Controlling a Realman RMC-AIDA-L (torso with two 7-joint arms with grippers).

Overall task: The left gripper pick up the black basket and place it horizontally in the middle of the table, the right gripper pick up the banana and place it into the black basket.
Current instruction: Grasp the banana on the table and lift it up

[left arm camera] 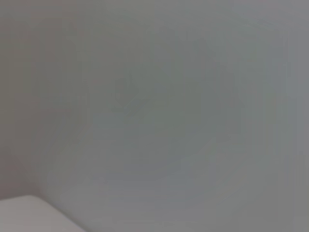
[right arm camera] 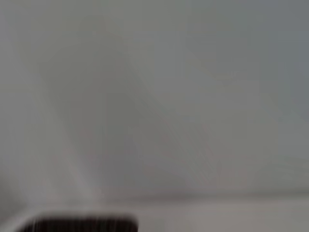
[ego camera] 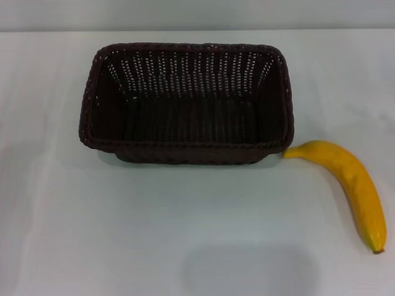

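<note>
Basket step looks done or never needed, judging from the layout: the black basket point(ego camera: 186, 103) sits upright on the desk point(ego camera: 74, 234), long side running left-right, roughly central, nothing inside it. The banana point(ego camera: 347, 184) lies on the desk off the basket's near right corner, stem end touching or just beside the rim there, I can't tell which; brown tip pointing toward the robot, body curving out to the right. So the step in hand is most likely the banana pick by the right arm. Neither claw shows in the head view. Left wrist view is only blank pale surface with a lighter corner at one edge, no fingers in it. Right wrist view is blank too apart from a dark strip at its edge, which may be the basket rim point(right arm camera: 79, 225), not sure. Left claw and right claw: not in view, so whether each is apart or together can't be told. Next move calls for the right claw to come in over the banana's mid-body, grip across the narrow width, keep clear of the basket wall near the stem, lift, carry over the rim, release inside. Curved smooth skin could roll or slip in a shallow pinch. No brands, labels or readable writing anywhere.
</note>
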